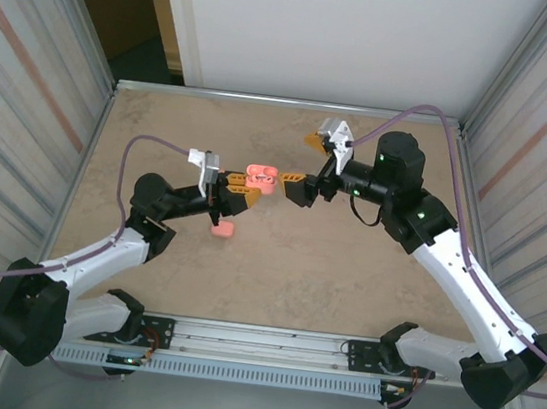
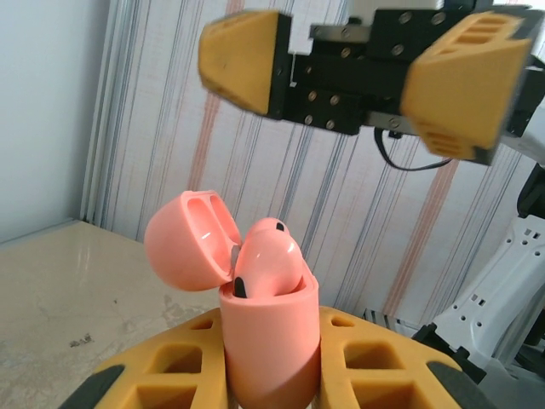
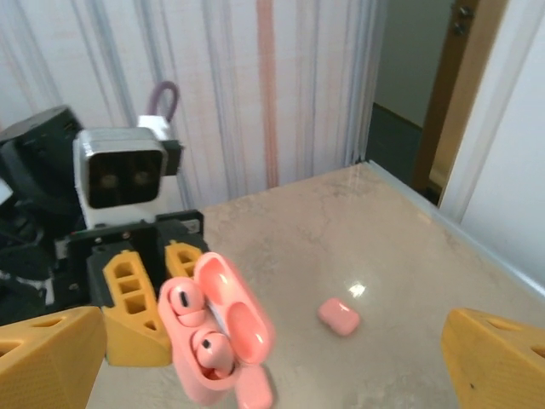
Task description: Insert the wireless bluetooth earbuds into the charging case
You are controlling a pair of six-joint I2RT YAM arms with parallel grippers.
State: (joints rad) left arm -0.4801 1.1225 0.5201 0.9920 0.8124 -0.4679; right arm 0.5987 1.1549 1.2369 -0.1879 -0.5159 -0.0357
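Observation:
A pink charging case point(image 2: 271, 341) stands upright and clear of the table, with my left gripper point(image 2: 271, 375) shut on its body. Its lid point(image 2: 187, 230) is flipped back. Two salmon-pink earbuds point(image 3: 183, 300) point(image 3: 210, 351) sit in its wells, their heads showing above the rim point(image 2: 268, 260). In the top view the case point(image 1: 260, 176) is at mid-table by my left gripper point(image 1: 241, 186). My right gripper point(image 1: 302, 160) faces it with its yellow fingers point(image 2: 464, 81) spread wide and nothing between them; the held case is near its left finger point(image 3: 47, 362).
A closed pink case point(image 3: 339, 316) lies on the beige table to the right of the held one, and another pink case point(image 3: 255, 394) lies just below it. One closed case point(image 1: 222, 228) lies near my left arm. Striped walls enclose the table.

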